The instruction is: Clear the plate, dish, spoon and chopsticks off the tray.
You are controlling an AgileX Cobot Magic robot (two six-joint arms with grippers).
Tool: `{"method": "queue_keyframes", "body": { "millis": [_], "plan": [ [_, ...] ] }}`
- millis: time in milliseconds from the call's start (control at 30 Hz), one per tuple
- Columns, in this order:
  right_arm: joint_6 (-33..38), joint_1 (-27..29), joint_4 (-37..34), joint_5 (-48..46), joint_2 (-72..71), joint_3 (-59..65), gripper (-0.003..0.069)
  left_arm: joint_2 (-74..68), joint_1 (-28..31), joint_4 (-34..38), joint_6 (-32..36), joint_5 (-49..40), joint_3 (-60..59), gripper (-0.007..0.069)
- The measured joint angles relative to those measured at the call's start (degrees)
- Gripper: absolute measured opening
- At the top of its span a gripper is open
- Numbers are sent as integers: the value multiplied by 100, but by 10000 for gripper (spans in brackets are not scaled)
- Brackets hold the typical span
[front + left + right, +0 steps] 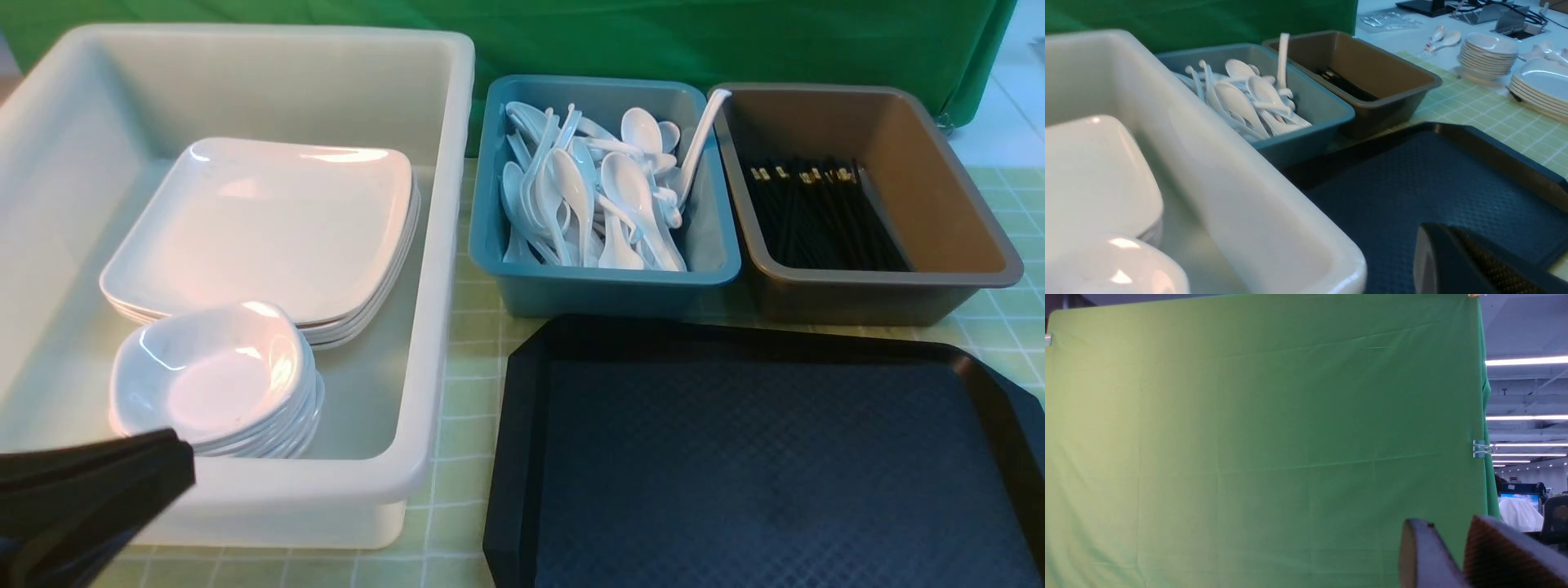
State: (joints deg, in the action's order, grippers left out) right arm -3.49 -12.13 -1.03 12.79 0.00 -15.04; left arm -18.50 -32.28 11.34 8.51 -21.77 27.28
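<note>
The black tray [759, 457] lies at the front right with nothing on it; the left wrist view shows its textured floor [1412, 183]. The top plate [261, 229] of a white stack sits in the big white tub. In front of it a stack of small dishes [216, 376] stands in the same tub. White spoons [588, 196] fill the teal tub, and black chopsticks [820, 212] lie in the brown tub. My left gripper [184, 453] [1439, 228] is shut on nothing, above the tub's front left corner. My right gripper [1447, 522] is open and empty, facing the green cloth.
The white tub [445, 245] takes up the left side. Behind the tray stand the teal tub [604, 290] and the brown tub [890, 294]. Beyond the tray's right side, a stack of dishes [1488, 53], a stack of plates [1541, 83] and loose spoons [1443, 38] sit on the table.
</note>
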Motion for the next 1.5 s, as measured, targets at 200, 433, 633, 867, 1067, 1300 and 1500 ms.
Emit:
{"method": "queue_keyframes", "body": {
  "millis": [200, 433, 633, 867, 1067, 1300, 1500],
  "plan": [
    [-5, 0, 0, 6, 0, 0, 182, 705, 1079, -655, -430, 1084, -1105, -15],
    [-5, 0, 0, 6, 0, 0, 199, 1716, 2678, -720, -533, 1646, -2516, -15],
    [-5, 0, 0, 6, 0, 4, 213, 1844, 3029, -720, -533, 1129, -2752, -15],
    [-5, 0, 0, 6, 0, 4, 220, 1844, 3053, -720, -533, 943, -2764, -15],
    [-5, 0, 0, 6, 0, 4, 221, 1844, 3059, -753, -533, 926, -2764, -15],
    [-5, 0, 0, 6, 0, 4, 221, 1844, 3059, -766, -502, 926, -2764, -14],
    [-5, 0, 0, 6, 0, 4, 221, 1844, 3059, -766, -427, 926, -2764, -14]
  ]
}}
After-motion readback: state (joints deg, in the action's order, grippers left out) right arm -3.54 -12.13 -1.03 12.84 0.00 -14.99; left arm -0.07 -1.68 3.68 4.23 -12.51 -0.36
